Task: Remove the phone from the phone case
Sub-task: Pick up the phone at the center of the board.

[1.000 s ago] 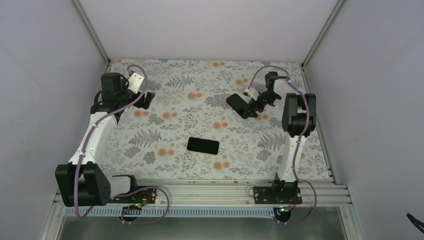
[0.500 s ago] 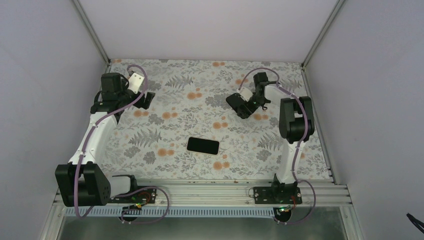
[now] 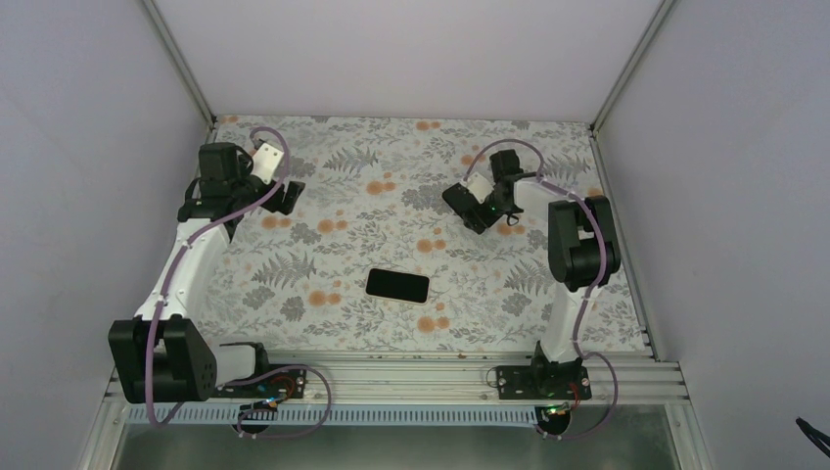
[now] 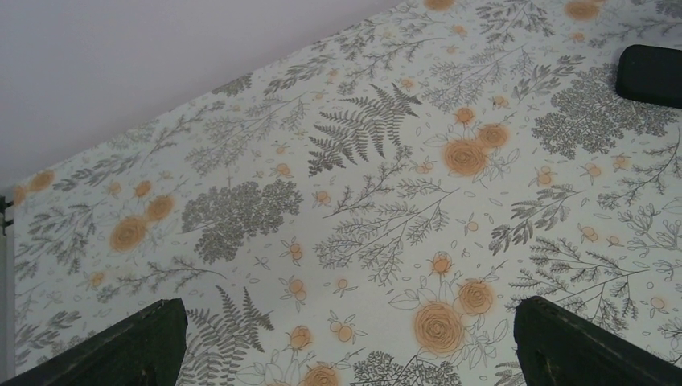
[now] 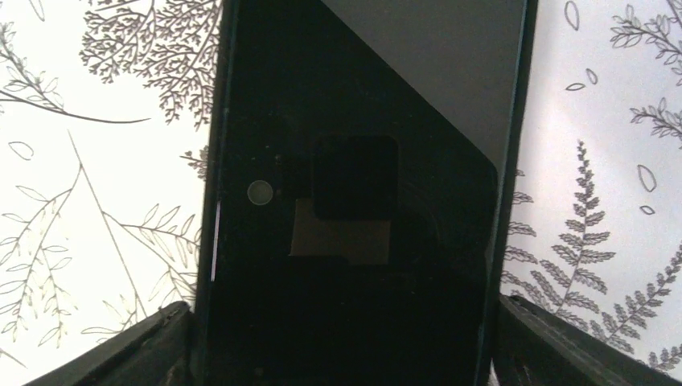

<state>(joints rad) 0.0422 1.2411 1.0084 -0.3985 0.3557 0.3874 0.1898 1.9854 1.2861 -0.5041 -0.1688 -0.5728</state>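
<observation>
"On the counter [image 3: 333,245], from overhead, what do you record?" the supervisor asks.

"One phone [image 3: 397,286], lying flat and bare near the middle, touched by nothing. Well apart from it, a little right of the middle, the right fingers [image 3: 486,209] are closing on a tilted black phone, judged to be still in its case [image 3: 460,199]. The left fingers [image 3: 287,196] hang at the far left, near nothing."

"Left wrist camera?"

"Left fingers [image 4: 121,346] spread wide, only patterned counter between them. A dark rounded object [image 4: 651,74] shows at the frame's edge; phone or case, I cannot tell."

"Right wrist camera?"

"The phone in its case [image 5: 354,265] fills the view, with a finger against each long edge low in the frame: right fingers [image 5: 129,354] closing on it. Whether it touches the counter is not shown."

"Progress?"

"In my judgement the separation is not done: the second phone is still in its case. Outstanding: take the phone out of the case, release, withdraw."
</observation>
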